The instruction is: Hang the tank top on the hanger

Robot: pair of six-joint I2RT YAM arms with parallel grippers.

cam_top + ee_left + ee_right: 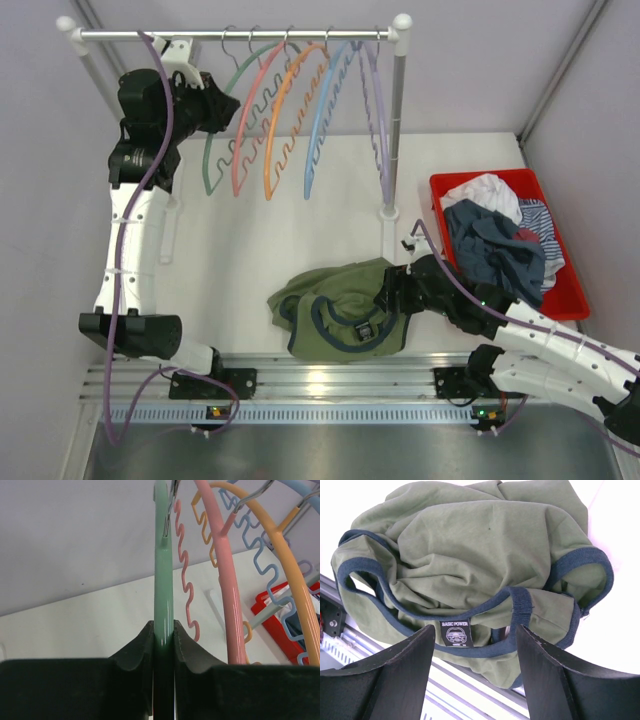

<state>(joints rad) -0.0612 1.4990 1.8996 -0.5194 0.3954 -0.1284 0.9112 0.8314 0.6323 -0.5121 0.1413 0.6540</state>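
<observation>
The olive-green tank top (pixel 340 305) with navy trim lies crumpled on the white table near the front edge. In the right wrist view, the tank top (pixel 470 545) shows its neck label. My right gripper (pixel 392 285) hovers at its right side; the right gripper (pixel 475 629) is open, with its jaws either side of the neckline and nothing held. The green hanger (pixel 207 160) hangs leftmost on the rack. My left gripper (pixel 222 108) is raised to it. Seen from the left wrist, the left gripper (pixel 163 630) is shut on the green hanger (pixel 163 580).
Pink (pixel 240 140), orange (pixel 270 150), blue (pixel 318 130) and lilac (pixel 378 110) hangers hang on the rack rail (pixel 150 35) beside the green one. The rack's right post (pixel 392 130) stands behind the tank top. A red bin (pixel 570 290) at the right holds other clothes.
</observation>
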